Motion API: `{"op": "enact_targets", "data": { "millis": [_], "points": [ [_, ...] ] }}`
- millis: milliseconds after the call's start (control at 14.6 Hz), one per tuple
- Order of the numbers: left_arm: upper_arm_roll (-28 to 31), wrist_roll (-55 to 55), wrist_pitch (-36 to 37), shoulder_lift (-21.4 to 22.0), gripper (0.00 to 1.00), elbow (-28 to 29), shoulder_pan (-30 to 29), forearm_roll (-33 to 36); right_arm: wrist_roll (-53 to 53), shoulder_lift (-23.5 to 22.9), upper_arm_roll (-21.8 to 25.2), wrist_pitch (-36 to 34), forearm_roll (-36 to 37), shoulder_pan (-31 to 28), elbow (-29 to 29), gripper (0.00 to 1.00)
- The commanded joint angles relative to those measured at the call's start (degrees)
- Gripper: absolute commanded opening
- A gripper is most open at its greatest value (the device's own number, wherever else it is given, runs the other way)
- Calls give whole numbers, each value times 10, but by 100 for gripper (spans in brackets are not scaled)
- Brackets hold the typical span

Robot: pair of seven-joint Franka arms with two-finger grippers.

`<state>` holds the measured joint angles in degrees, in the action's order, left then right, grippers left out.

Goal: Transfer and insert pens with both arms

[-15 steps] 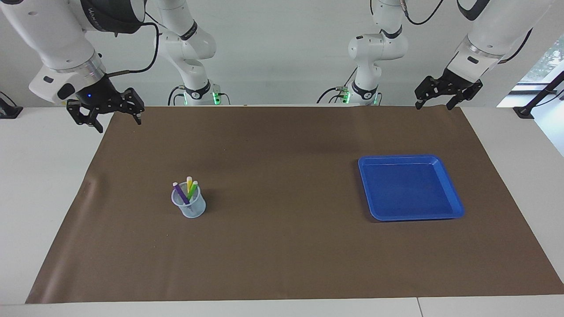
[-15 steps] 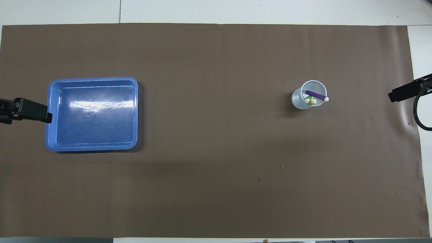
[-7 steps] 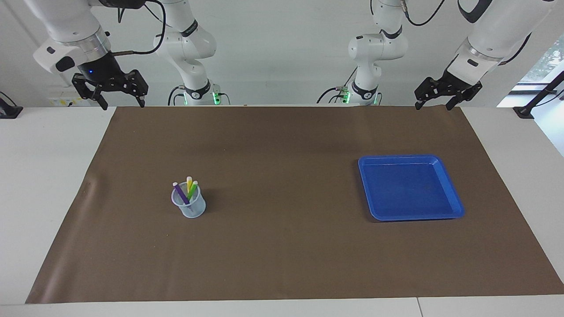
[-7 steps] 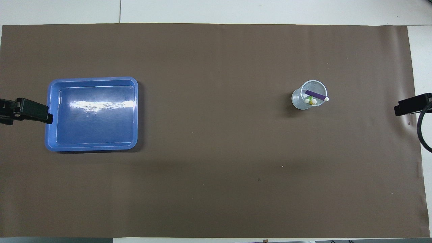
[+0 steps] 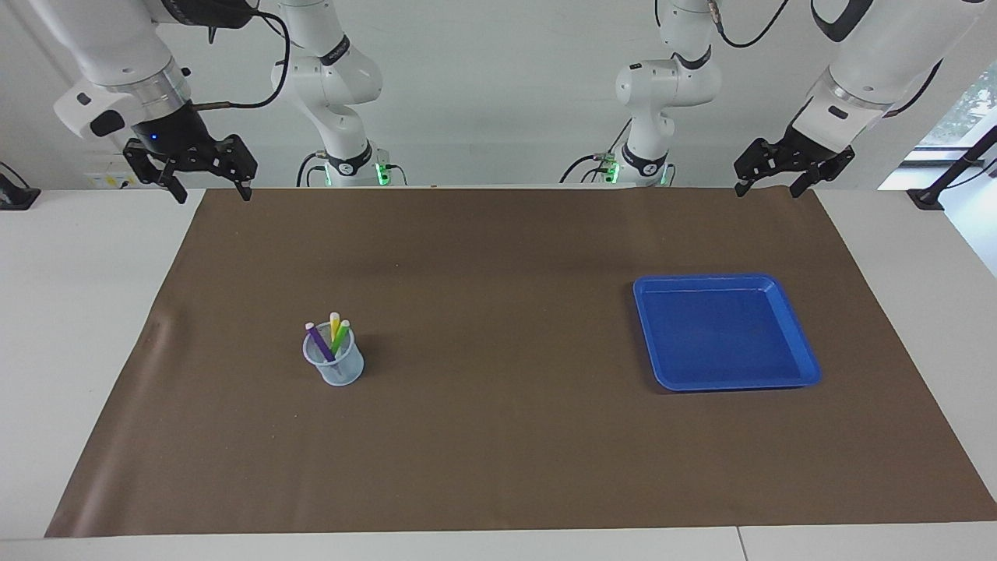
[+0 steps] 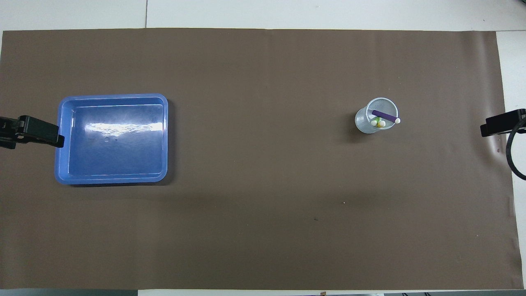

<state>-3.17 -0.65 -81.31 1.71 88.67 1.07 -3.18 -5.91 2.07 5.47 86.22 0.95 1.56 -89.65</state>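
Note:
Three pens stand together in a small see-through pale blue cup on the brown mat, toward the right arm's end: a purple pen, a yellow pen and a green pen, pale ends up. From overhead the purple pen lies across the cup. My right gripper hangs open and empty high over the middle of the mat's edge at the cup's end. My left gripper hangs open and empty high over the tray's outer edge, at the mat's other end. Nothing is held.
A blue tray with nothing in it lies on the mat toward the left arm's end, about as far from the robots as the cup. The brown mat covers most of the white table.
The right arm has shifted a little sideways, staying high up. The left gripper has barely shifted. Cup, pens and tray stayed put.

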Motion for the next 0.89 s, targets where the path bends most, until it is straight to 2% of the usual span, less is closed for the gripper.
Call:
{"op": "enact_targets", "data": {
  "millis": [0,821],
  "points": [
    [-3,-1,-3,-1,100,-1,-1,14,9,-1,-3,3,-16,-6,-4,100],
    [-4,-3,-10,5,100,10,-2,14,5,-1,-5,-10,-31,-4,4,100]
  ]
}}
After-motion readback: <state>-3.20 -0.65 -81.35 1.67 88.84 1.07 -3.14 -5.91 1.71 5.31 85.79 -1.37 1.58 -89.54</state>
